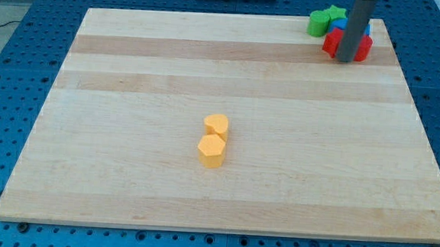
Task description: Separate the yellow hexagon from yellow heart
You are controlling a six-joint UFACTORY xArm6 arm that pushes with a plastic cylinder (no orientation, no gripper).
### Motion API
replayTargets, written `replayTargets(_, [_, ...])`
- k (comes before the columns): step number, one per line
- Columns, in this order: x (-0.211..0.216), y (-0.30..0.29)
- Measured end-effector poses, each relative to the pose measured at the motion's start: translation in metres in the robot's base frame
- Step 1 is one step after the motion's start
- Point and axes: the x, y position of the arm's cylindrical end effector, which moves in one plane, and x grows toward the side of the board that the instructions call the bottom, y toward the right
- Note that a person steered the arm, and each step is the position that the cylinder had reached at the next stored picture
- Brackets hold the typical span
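Note:
The yellow hexagon (211,150) lies near the middle of the wooden board (131,80), a little below centre. The yellow heart (217,125) lies just above it, touching it. My tip (347,60) is at the view's top right, far from both yellow blocks, standing among a cluster of blocks there. The rod hides part of that cluster.
At the top right corner sit a green block (318,22), a second green block (335,12), a blue block (339,24) and red blocks (332,44) around the rod. A blue pegboard surface (8,87) surrounds the board.

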Motion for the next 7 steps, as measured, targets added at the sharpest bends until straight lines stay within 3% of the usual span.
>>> replayTargets(2, [0.106,-0.032])
replayTargets(3, [0.173,-0.08])
replayTargets(4, [0.208,-0.15])
replayTargets(5, [0.209,-0.245])
replayTargets(6, [0.185,-0.305])
replayTargets(7, [0.204,-0.324])
